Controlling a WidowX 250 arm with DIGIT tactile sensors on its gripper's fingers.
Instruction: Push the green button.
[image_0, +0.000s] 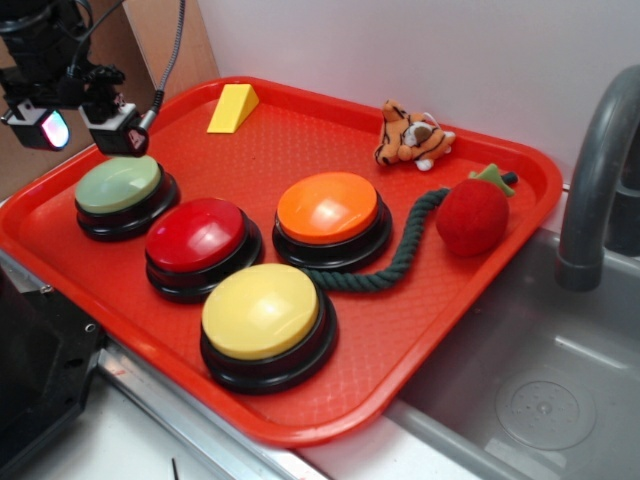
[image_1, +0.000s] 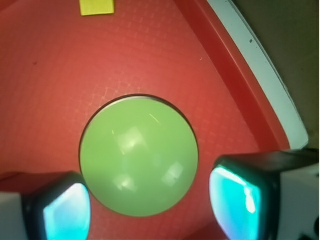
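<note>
Wrist view: claw (image_1: 150, 210) spread wide above green button (image_1: 139, 156), tray rim (image_1: 250, 95) close alongside.

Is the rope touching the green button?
No, the dark green rope runs from the strawberry toy past the orange button, far from the green button.

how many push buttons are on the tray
4, all on the red tray: green button at left under the gripper, red button beside it, orange button mid-tray, yellow button nearest the front. None look hidden.
</note>
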